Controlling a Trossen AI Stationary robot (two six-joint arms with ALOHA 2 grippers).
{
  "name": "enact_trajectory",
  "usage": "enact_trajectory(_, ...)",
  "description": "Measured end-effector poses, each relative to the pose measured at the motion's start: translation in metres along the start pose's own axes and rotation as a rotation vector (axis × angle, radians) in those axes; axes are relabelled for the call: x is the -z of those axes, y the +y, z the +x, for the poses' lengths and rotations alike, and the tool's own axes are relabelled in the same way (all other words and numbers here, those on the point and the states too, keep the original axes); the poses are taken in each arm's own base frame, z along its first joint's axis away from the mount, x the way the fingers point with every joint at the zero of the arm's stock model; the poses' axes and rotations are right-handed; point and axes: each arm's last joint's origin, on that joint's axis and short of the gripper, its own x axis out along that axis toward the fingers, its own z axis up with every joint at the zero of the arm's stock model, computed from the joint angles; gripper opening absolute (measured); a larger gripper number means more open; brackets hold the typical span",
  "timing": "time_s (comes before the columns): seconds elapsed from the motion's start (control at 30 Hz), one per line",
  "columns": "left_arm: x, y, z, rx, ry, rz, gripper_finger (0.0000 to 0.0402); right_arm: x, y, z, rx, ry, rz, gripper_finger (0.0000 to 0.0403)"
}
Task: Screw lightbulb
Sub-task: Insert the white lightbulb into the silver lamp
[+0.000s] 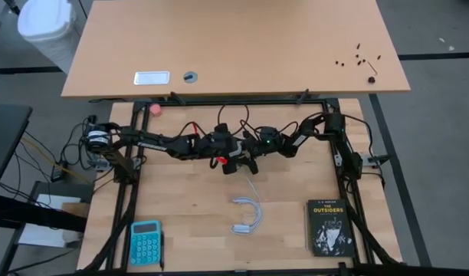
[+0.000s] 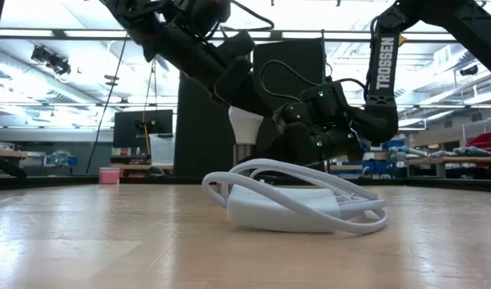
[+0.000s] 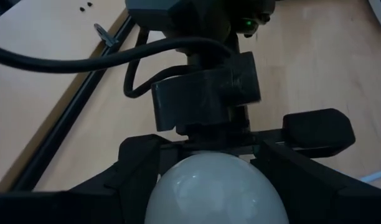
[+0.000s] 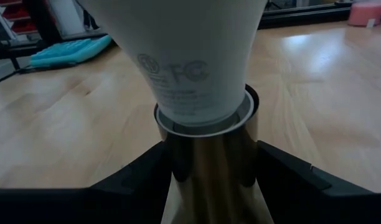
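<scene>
Right now my left jaws (image 3: 209, 186) hold the round top of the lightbulb (image 3: 212, 190), and my right jaws (image 4: 209, 180) grip the shiny socket (image 4: 209, 168) under it. Its neck sits in the socket's mouth, above the middle of the desk (image 1: 188, 215). I think it still needs more turns; I cannot see the threads
</scene>
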Motion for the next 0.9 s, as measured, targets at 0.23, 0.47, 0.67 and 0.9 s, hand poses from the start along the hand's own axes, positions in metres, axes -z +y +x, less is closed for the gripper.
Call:
enact_trajectory(0.23, 0.004, 0.000, 0.000, -0.011, -0.003, -0.022, 0.0271, -0.001, 0.001, 0.000, -0.001, -0.006, 0.007, 0.0228)
enact_trajectory(0.47, 0.005, -0.001, 0.001, -0.014, -0.004, -0.025, 0.0271, -0.001, 0.007, 0.004, 0.035, -0.009, -0.003, 0.0205)
enact_trajectory(0.67, 0.005, 0.000, 0.001, -0.021, 0.001, -0.036, 0.0271, -0.001, 0.018, 0.009, 0.100, -0.010, -0.010, 0.0178)
enact_trajectory(0.9, 0.006, 0.000, 0.000, -0.036, 0.016, -0.054, 0.0271, 0.000, 0.034, 0.016, 0.245, -0.022, 0.068, 0.0211)
